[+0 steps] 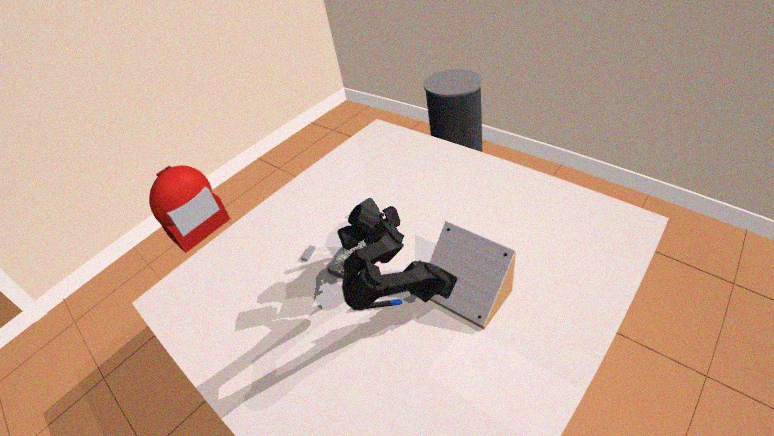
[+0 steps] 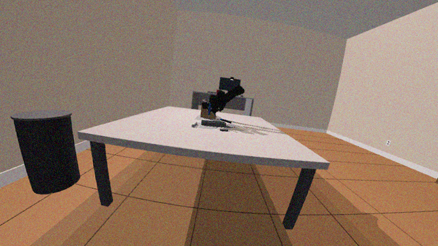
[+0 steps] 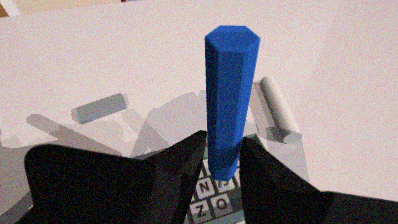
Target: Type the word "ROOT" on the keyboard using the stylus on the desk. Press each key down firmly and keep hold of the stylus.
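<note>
My gripper (image 3: 223, 141) is shut on the blue six-sided stylus (image 3: 230, 85) (image 2: 209, 109). The stylus stands up between the dark fingers in the wrist view, its flat top end toward the camera. The keyboard (image 1: 337, 267) (image 2: 213, 123) lies below the gripper on the table. In the wrist view keys marked N (image 3: 204, 187) and Z (image 3: 201, 210) show between the fingers, with a round letter, O or Q, right of Z. The stylus's lower end overlaps a key right of N and partly hides its letter. Whether it touches that key cannot be told. The fingers hide most of the keyboard.
A grey block (image 3: 100, 107) (image 1: 308, 252) lies beside the keyboard, and a pale cylinder (image 3: 280, 110) lies on its other side. A dark pen with a blue end (image 1: 395, 302) lies by the arm. A wedge-shaped block with a grey panel (image 1: 473, 270) stands near the arm's base.
</note>
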`<state>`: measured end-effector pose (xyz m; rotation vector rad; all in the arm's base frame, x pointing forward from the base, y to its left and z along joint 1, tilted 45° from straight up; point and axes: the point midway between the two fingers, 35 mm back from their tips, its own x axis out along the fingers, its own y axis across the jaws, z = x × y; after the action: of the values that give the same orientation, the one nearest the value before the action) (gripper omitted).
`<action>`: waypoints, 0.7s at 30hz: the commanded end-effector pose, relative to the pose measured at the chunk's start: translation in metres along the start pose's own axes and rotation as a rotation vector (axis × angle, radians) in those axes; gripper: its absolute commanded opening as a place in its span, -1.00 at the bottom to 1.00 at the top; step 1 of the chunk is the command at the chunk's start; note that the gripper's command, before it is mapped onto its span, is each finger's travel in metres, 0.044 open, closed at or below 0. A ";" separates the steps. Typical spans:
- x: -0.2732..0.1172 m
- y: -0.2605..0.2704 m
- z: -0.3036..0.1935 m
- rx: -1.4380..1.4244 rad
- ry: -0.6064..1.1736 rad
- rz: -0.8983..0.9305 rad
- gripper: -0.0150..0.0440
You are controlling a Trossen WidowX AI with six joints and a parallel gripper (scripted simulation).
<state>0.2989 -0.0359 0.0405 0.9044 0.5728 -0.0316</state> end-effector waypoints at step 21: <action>0.008 -0.005 -0.019 0.010 0.003 -0.009 -0.22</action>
<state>0.2964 -0.0236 0.0261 0.9079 0.5798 -0.0332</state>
